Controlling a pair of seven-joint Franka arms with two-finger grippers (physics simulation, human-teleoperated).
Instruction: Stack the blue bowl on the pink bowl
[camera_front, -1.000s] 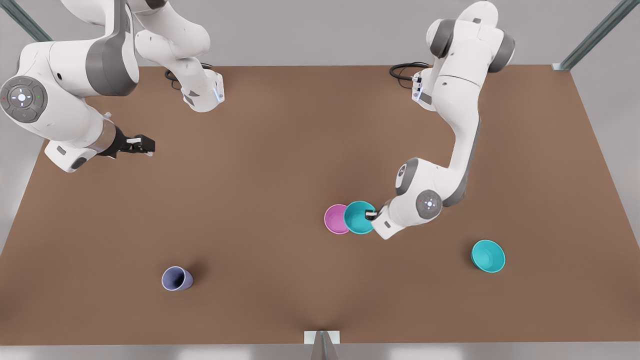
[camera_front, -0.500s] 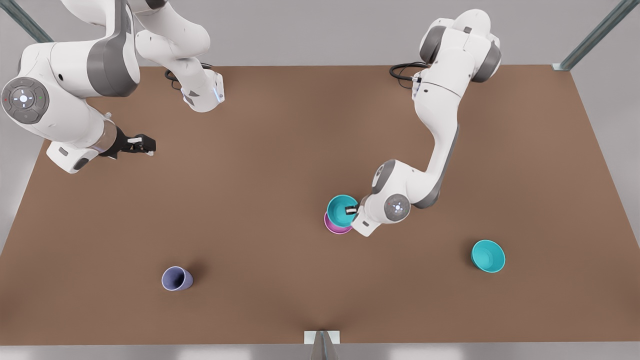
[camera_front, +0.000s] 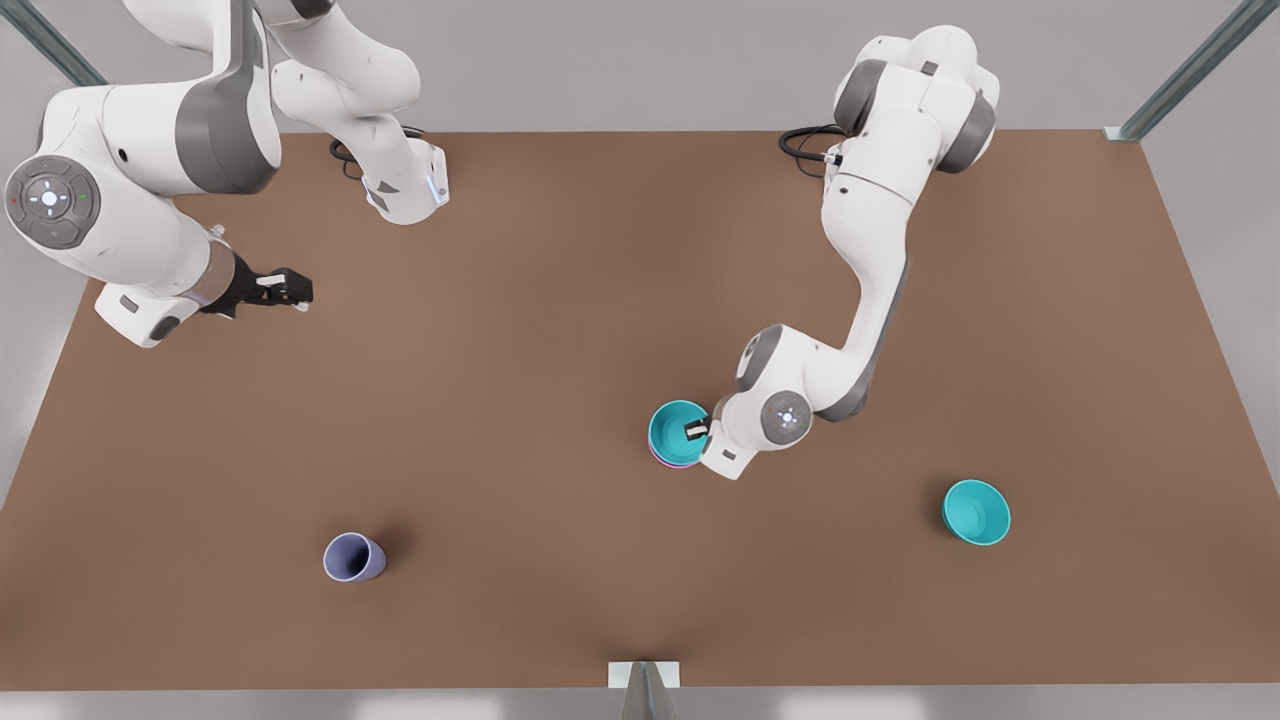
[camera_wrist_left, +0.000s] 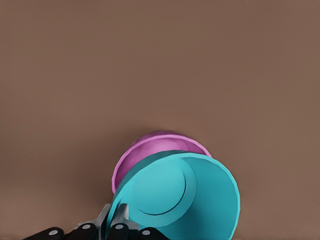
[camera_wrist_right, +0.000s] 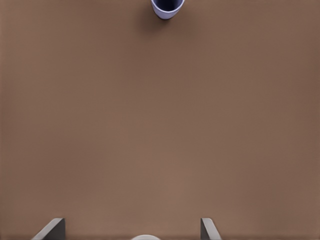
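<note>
The blue bowl hangs directly over the pink bowl, hiding all but a thin pink sliver of its rim. My left gripper, on the arm at the front view's right, is shut on the blue bowl's rim. In the left wrist view the blue bowl is tilted in my left gripper, with the pink bowl just below and behind it. I cannot tell whether the two bowls touch. My right gripper waits open over the table's far left, with its fingertips spread wide.
A second teal bowl sits alone on the brown table toward the front view's right. A lavender-blue cup stands near the front left, seen too in the right wrist view as the cup.
The left gripper carried the blue bowl toward the front view's left, from beside the pink bowl to right above it, and lowered it slightly. The right arm stayed still.
</note>
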